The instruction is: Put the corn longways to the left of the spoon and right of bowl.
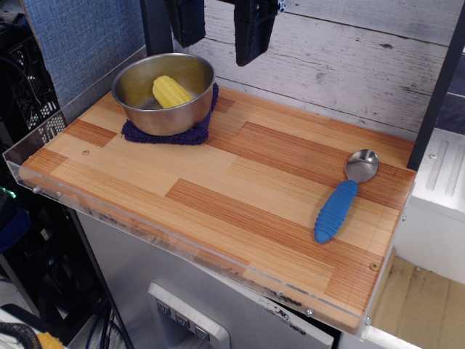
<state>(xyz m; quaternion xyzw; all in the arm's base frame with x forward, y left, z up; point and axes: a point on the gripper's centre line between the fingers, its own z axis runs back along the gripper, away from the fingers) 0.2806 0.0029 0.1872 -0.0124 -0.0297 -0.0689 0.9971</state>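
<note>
Observation.image shows you the corn (171,91) lying inside the bowl (136,102) at the tabletop's (240,182) far left corner. Your spoon (343,197) lies near the right edge, and the hand (221,25) above the far edge looks released, though cropped.

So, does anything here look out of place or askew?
The corn lies tilted inside the bowl, not on the board. The bowl sits off-centre on a blue cloth. The spoon lies flat; nothing looks spilled or damaged.
</note>
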